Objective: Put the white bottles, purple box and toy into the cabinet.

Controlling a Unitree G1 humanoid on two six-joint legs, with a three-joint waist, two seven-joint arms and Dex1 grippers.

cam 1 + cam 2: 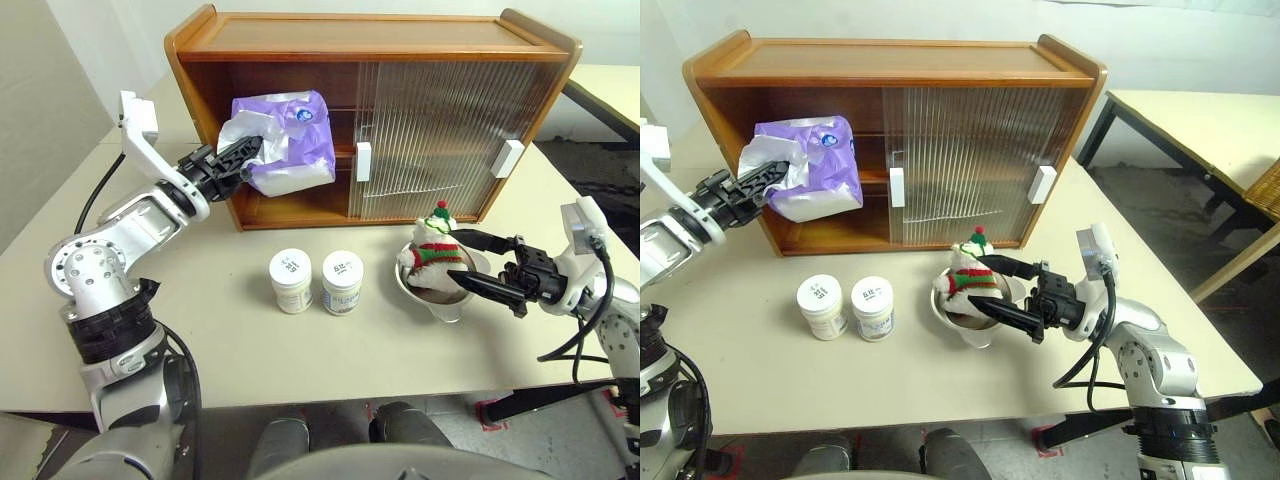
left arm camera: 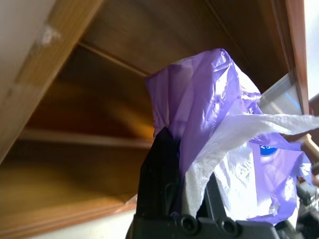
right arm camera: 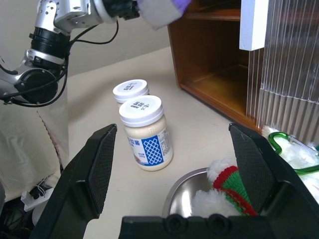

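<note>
My left gripper (image 1: pixel 245 153) is shut on the white tissue end of the purple box (image 1: pixel 290 140) and holds it in the air. The box hangs in front of the open left half of the cabinet (image 1: pixel 370 40), level with the upper shelf. Two white bottles (image 1: pixel 291 280) (image 1: pixel 342 282) stand side by side on the table in front of the cabinet. The toy (image 1: pixel 432 245) sits in a steel bowl to their right. My right gripper (image 1: pixel 452 255) is open, with one finger on either side of the toy and bowl, pointing left.
Ribbed sliding doors (image 1: pixel 430 125) with white handles cover the cabinet's right half. The steel bowl (image 1: pixel 440 305) stands just in front of the cabinet's right half. A second table (image 1: pixel 1200 130) stands beyond the right edge. Bare tabletop (image 1: pixel 200 320) lies left of the bottles.
</note>
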